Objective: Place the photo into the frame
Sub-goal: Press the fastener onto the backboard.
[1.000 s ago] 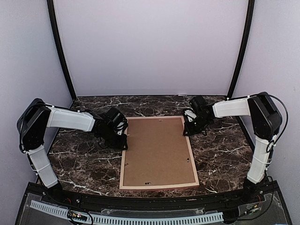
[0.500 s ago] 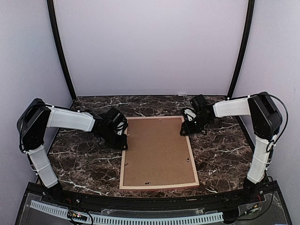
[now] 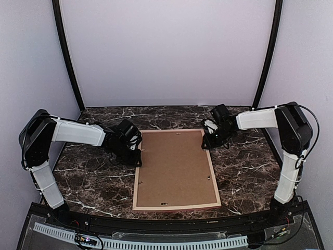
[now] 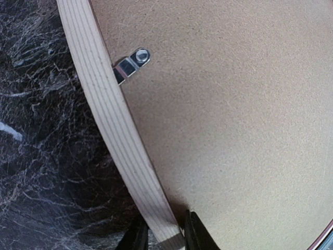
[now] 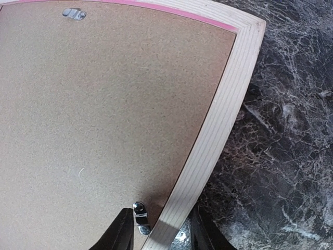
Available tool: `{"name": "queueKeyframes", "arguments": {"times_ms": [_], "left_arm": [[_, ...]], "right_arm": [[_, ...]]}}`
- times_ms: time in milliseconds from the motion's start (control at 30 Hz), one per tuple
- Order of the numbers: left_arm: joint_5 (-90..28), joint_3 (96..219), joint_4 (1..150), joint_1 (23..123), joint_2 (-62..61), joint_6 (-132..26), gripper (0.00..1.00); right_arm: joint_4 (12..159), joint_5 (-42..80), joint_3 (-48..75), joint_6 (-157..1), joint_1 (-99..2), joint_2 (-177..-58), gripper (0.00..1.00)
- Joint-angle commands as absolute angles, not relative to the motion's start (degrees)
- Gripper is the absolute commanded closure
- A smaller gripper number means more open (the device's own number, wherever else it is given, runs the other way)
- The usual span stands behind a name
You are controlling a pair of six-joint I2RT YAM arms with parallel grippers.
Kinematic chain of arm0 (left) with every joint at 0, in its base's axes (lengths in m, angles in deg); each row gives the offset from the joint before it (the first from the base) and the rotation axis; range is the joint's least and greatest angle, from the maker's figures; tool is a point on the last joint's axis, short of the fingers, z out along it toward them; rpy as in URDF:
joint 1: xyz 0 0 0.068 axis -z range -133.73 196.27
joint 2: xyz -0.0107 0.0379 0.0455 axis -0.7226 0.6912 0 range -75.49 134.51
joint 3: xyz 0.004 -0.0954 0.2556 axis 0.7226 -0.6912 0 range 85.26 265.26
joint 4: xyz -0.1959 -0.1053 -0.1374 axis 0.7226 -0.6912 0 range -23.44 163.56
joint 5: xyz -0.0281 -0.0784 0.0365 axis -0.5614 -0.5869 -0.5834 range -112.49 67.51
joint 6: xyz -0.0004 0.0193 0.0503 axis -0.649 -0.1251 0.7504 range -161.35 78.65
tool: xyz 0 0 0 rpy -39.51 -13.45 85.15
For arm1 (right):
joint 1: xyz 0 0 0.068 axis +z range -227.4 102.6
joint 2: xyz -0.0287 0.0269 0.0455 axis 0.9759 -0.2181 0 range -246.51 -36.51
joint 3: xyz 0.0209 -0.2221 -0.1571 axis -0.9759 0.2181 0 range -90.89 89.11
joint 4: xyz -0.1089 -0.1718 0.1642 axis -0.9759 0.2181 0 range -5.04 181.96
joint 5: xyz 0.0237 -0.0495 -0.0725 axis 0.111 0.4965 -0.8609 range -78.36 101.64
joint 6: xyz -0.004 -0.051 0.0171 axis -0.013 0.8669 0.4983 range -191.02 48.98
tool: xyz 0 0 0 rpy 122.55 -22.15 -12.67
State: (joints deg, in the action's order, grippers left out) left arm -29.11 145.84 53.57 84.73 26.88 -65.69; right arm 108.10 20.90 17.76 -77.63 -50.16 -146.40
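The frame (image 3: pixel 136 191) lies face down on the marble table, its pale wood back up. A plain brown backing board (image 3: pixel 174 166) fills it. The photo is hidden. My left gripper (image 3: pixel 137 157) is at the frame's left rail (image 4: pixel 112 120), and its fingers stand astride that rail: it is part open. My right gripper (image 3: pixel 207 140) is near the far right corner. Its jaws stand open (image 5: pixel 161 233) astride the right rail (image 5: pixel 218 125) and a small metal clip (image 5: pixel 139 219), with marble showing between the rail and the outer finger.
Another metal turn clip (image 4: pixel 132 61) sits on the left rail, and a further one (image 5: pixel 74 13) on the far rail. A thin pink edge (image 5: pixel 156 6) of the frame's face shows along the far side. Dark marble table (image 3: pixel 88 182) surrounds the frame. Walls close the back and both sides.
The right gripper's jaws have widened around the right rail and it has shifted slightly at the far corner. The left arm, frame and backing board have stayed put.
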Motion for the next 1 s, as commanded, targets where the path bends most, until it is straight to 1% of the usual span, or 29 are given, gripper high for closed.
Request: {"name": "queueKeyframes", "arguments": {"times_ms": [0,267,633,967], "left_arm": [[-29.00,144.17,50.36,84.94,28.11,-63.41,0.76],[-28.91,144.20,50.28,84.95,28.31,-63.33,0.76],[-28.91,143.73,50.27,84.94,28.10,-63.07,0.76],[-28.99,142.71,50.76,84.94,27.49,-63.15,0.76]], "right_arm": [[106.87,19.31,16.85,-74.74,-50.27,-147.15,0.60],[106.61,19.79,17.62,-71.31,-50.25,-147.21,0.57],[107.72,23.63,18.13,-67.91,-50.26,-147.61,0.55],[109.27,21.31,18.06,-66.79,-50.24,-148.97,0.58]]}}
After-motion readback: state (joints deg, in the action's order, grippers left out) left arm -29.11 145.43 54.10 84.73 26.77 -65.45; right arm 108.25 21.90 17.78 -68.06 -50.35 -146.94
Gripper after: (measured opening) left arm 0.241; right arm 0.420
